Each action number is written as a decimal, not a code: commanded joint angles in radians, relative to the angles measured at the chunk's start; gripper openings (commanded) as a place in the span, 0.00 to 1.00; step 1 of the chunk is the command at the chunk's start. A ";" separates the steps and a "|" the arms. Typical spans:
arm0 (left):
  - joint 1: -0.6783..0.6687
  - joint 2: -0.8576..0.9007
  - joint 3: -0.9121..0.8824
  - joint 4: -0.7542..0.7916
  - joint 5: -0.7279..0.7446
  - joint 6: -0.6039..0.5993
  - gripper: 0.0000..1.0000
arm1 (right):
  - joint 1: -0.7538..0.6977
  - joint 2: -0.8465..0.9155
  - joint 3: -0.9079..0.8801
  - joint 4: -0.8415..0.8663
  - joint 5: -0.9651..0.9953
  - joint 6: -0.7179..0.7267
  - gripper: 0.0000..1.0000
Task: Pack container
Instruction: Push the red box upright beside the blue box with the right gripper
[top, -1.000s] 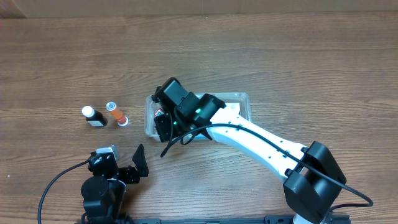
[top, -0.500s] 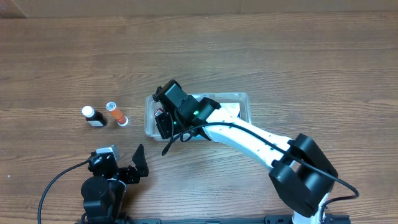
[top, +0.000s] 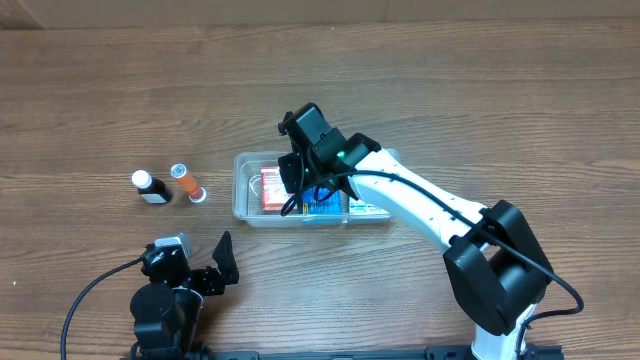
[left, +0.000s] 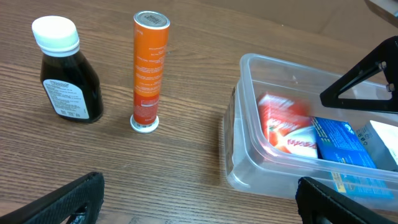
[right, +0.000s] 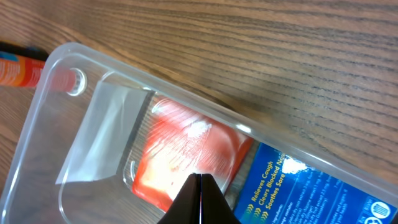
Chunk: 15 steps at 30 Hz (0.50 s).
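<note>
The container (top: 240, 190) is a clear shallow bin in the middle of the table. It also shows in the left wrist view (left: 239, 155) and the right wrist view (right: 56, 68). A red pack (top: 270, 188) lies in its left end, with a blue box (top: 325, 207) beside it. My right gripper (top: 292, 200) hangs over the bin, shut and empty. In the right wrist view its tips (right: 200, 178) are above the red pack (right: 180, 155). My left gripper (left: 199, 211) is open and empty, low near the table's front left edge.
A dark bottle with a white cap (top: 150, 187) and an orange tube (top: 187, 182) stand left of the bin. Both also show in the left wrist view, the bottle (left: 65, 78) and the tube (left: 148, 71). A white and teal pack (top: 368, 208) lies in the bin's right end.
My right gripper has moved right and toward the back, off the bin's left end. The red pack now shows lying there. The left arm has not moved.
</note>
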 joint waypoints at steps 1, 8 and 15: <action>0.006 -0.009 -0.003 0.003 -0.013 0.012 1.00 | 0.019 -0.038 0.089 -0.031 -0.005 -0.053 0.04; 0.006 -0.009 -0.003 0.003 -0.014 0.012 1.00 | 0.058 -0.059 0.140 -0.149 -0.068 -0.042 0.04; 0.006 -0.009 -0.003 0.003 -0.013 0.012 1.00 | 0.109 0.007 0.138 -0.078 -0.069 -0.028 0.04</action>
